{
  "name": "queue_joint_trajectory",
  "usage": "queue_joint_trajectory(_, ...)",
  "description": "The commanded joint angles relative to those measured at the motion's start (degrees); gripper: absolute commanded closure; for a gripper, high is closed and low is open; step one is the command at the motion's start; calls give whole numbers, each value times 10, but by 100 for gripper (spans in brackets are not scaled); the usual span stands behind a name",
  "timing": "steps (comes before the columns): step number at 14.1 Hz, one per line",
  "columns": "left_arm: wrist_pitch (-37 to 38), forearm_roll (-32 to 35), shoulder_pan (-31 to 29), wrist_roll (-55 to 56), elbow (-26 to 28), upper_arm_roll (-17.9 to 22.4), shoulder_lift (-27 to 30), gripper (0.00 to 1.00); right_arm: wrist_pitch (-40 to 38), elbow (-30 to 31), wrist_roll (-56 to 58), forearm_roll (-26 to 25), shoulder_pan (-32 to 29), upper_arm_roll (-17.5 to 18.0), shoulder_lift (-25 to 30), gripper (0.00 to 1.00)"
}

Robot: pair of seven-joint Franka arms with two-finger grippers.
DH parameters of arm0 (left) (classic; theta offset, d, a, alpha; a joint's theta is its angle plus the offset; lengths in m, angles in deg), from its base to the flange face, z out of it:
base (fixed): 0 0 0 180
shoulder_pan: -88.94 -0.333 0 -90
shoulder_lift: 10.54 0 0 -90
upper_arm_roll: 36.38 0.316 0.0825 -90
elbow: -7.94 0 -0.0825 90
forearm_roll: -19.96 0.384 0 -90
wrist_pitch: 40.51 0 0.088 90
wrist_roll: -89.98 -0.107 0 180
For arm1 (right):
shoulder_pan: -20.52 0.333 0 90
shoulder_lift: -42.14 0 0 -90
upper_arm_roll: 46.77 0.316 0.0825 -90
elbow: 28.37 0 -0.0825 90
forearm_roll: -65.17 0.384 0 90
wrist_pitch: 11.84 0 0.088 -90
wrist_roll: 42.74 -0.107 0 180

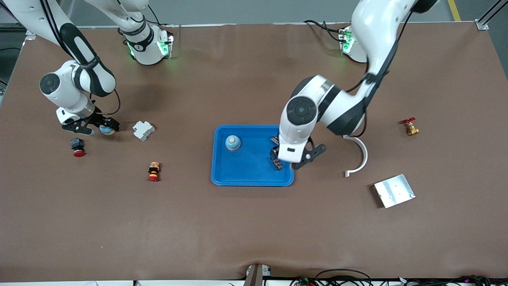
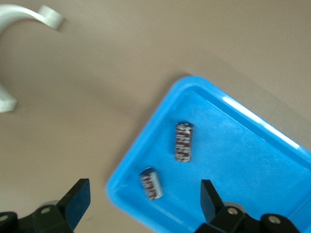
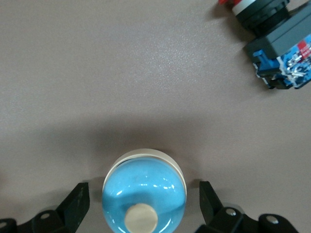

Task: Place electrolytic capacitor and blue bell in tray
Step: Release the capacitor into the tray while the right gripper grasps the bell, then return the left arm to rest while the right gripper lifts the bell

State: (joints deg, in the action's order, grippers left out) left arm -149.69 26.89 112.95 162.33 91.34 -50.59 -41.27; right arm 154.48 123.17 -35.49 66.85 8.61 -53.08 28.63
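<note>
We see the left gripper (image 1: pixel 286 155) spread wide and empty over the shallow bright-blue rectangular plastic tray (image 1: pixel 246 169), at the tray's edge toward the left arm's end of the table. Two small cylindrical electrolytic capacitors with dark printed sleeves lie loose on the tray floor between its fingers, one (image 2: pixel 184 141) farther into the tray, the other (image 2: pixel 151 183) close to the tray's corner; neither touches a finger. A blue dome-shaped bell with a pale button (image 1: pixel 233 142) also sits in the tray, toward the right arm's end.

The right gripper (image 1: pixel 96 126) is low at the table, open, with a second blue dome-shaped bell (image 3: pixel 144 191) standing between its fingers (image 3: pixel 75 204), a gap showing on each side.

The table is covered in brown matting (image 1: pixel 254 222). On it we also find a red-capped black push-button switch (image 1: pixel 77 146), a white plastic block (image 1: pixel 143 130), a curved white plastic bracket (image 1: pixel 359 157), a flat silver metal plate (image 1: pixel 394 191) and a small brass valve with a red handle (image 1: pixel 410 126).
</note>
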Motion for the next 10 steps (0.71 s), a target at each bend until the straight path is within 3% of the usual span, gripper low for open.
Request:
queue_joint_trajectory(1,55,-9,-33,-17,27,1,76,0,8,5,18,10,-3,4,2,48)
queue_joint_trajectory(2,80,-12,-53,-59,30,-1,97,0,8,5,21,10,-3,5,2,92)
queue_joint_trajectory(3,107,-30,-75,-109,35,-2,121,0,8,5,20,11,-3,5,2,100)
queue_joint_trajectory(7,202,-81,-198,-335,72,-1,239,0,7,4,20,11,-2,10,8,100)
queue_joint_trajectory(10,202,-95,-290,-505,116,-1,268,0,7,4,18,11,-3,24,15,100)
